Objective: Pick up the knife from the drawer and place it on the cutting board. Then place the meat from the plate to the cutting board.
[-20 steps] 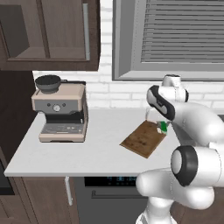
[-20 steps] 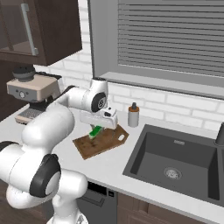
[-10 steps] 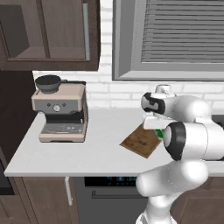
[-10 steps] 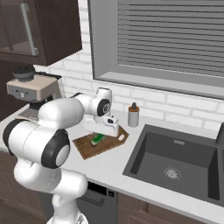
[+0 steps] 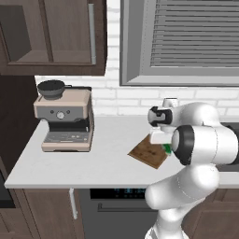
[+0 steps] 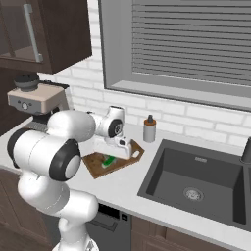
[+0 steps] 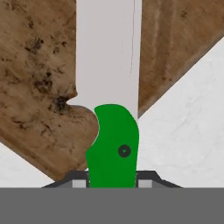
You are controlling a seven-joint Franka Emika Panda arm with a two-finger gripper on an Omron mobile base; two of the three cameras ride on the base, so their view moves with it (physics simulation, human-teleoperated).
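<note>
From the left base view, the cutting board (image 5: 149, 154) lies on the table (image 5: 107, 154), the arm over it. From the right, the gripper (image 6: 115, 152) is low above the board. The hand view has the gripper (image 7: 113, 180) clenched on the green handle of the knife (image 7: 111, 131), blade over the cutting board (image 7: 37, 87).

The knife (image 7: 110, 109) blade runs off the hand view's top edge; the arm hides much of the cutting board (image 5: 148, 153).

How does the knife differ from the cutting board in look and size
The knife has a bright green handle and pale blade; the cutting board is dark brown grained wood. The knife is narrow, the cutting board broad. The knife is gripped in the jaws; the cutting board lies flat on the counter.
</note>
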